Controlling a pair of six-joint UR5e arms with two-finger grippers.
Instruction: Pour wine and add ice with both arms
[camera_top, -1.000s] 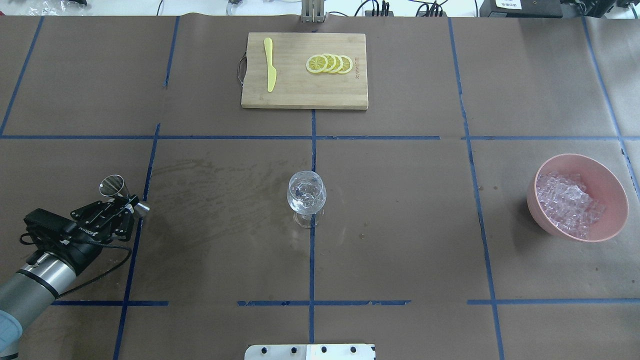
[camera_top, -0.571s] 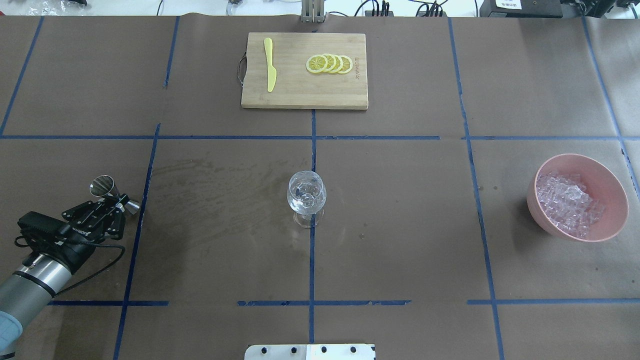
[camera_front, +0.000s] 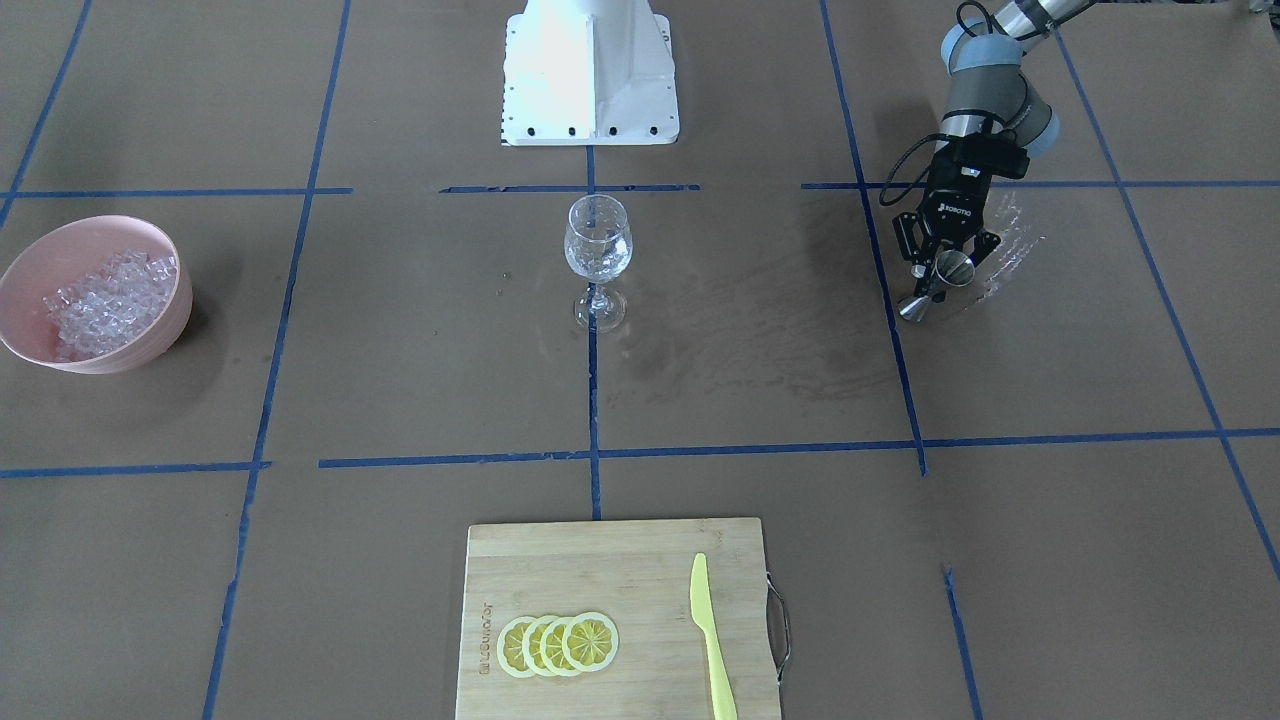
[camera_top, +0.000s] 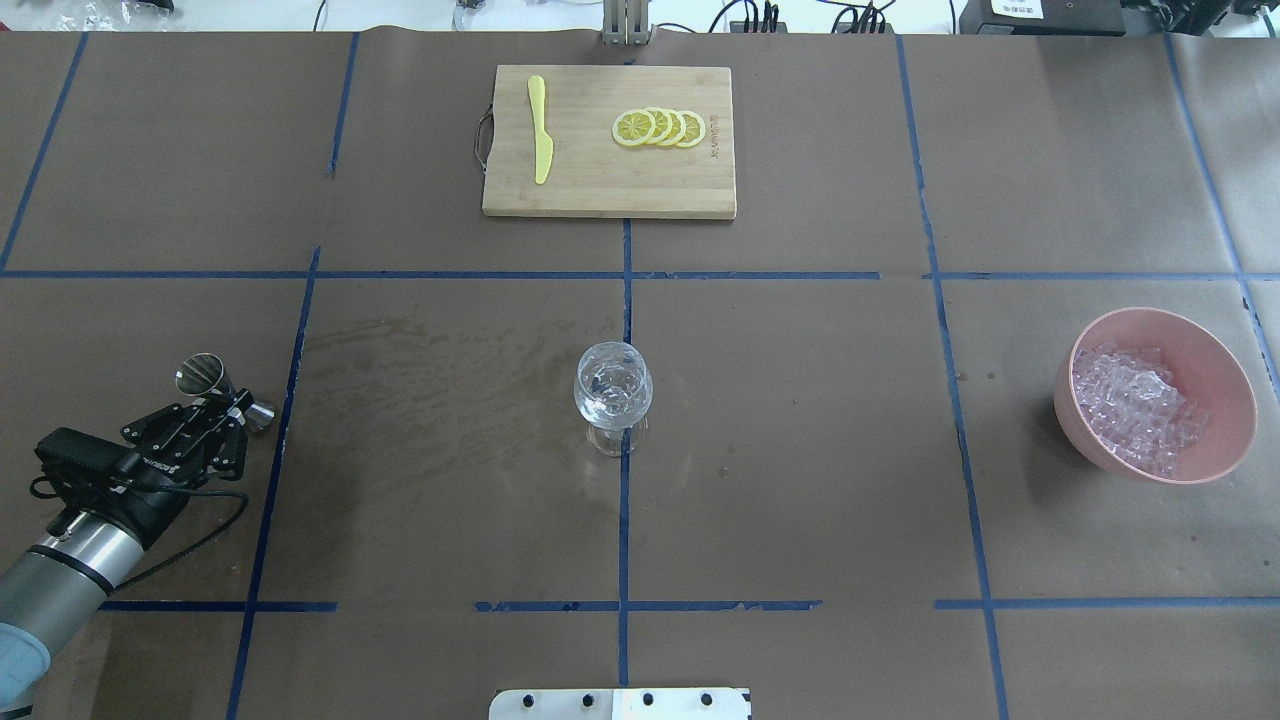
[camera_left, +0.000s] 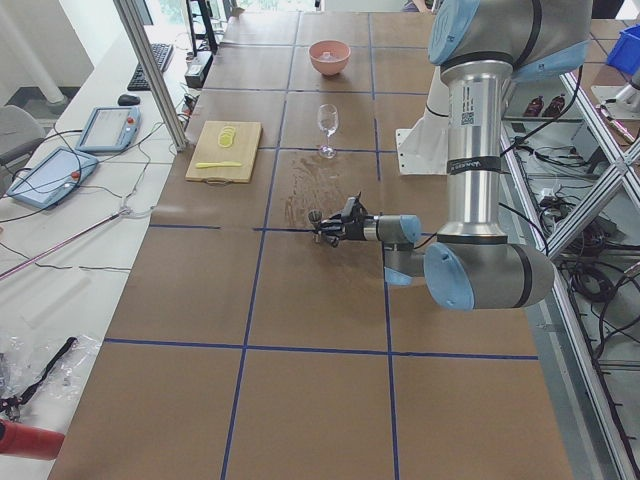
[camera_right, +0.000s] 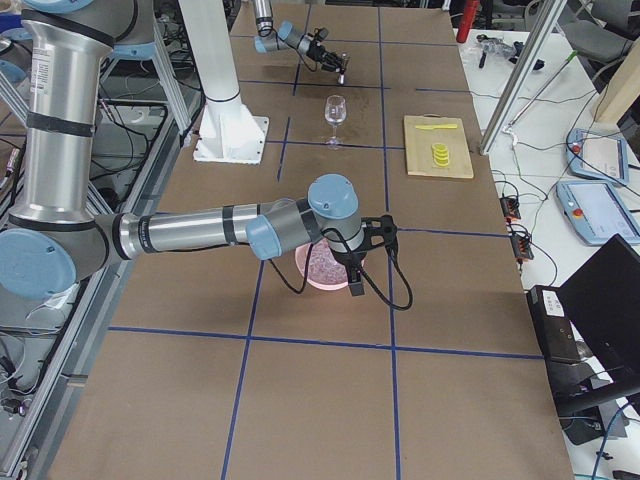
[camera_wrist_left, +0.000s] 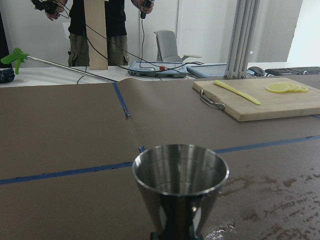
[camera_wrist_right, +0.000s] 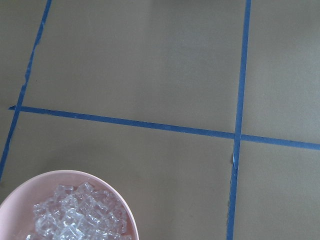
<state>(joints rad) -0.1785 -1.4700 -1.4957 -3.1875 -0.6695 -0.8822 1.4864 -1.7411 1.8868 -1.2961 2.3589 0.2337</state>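
The left tool (camera_top: 232, 404) is clamping a metal measuring cup (camera_top: 205, 376) at its waist, mouth up and low over the table (camera_top: 800, 450) at the robot's left, well apart from the wine glass (camera_top: 613, 385) in the middle. The cup is looking empty, so the pouring step is probably finishing. The ice (camera_top: 1135, 405) is lying heaped in the pink bowl (camera_top: 1222, 395) at the far right with the right tool (camera_right: 356, 285) hanging above it, wide open, and next it probably needs to dip in and pinch some.
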